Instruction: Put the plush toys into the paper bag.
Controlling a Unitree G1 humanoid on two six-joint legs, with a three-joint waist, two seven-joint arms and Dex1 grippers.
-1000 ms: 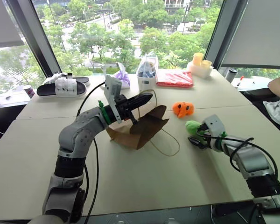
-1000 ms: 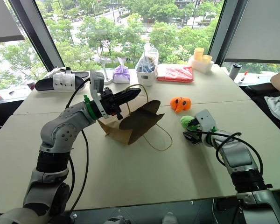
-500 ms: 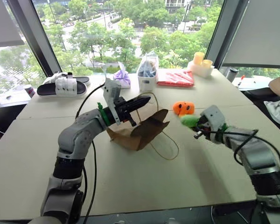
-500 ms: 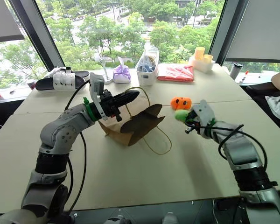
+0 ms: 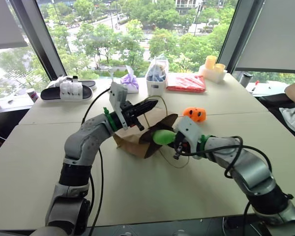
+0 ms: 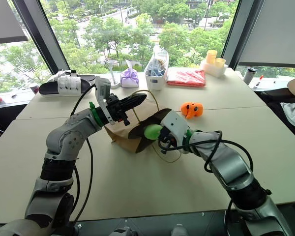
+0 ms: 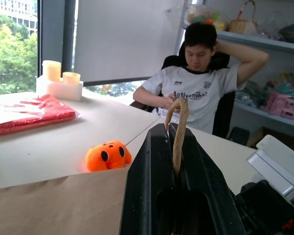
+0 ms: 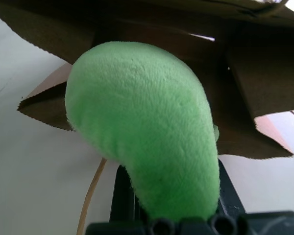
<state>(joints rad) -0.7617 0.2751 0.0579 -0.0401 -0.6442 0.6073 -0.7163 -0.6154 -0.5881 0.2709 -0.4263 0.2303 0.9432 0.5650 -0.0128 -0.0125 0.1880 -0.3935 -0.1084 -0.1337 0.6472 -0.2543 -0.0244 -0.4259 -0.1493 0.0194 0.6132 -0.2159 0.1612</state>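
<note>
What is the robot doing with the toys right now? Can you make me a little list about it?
green plush toy: held in the right gripper, right at the mouth of the bag
paper bag: brown, on its side on the table, mouth towards the right arm
left gripper: jaws shut on the bag's cord handle, lifting it
orange plush toy: on the table behind the bag, not picked up yet
toys inside the bag: none that can be seen

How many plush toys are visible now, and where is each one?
2. The green plush toy is in the right gripper at the paper bag mouth; the orange plush toy lies on the table beyond.
</note>
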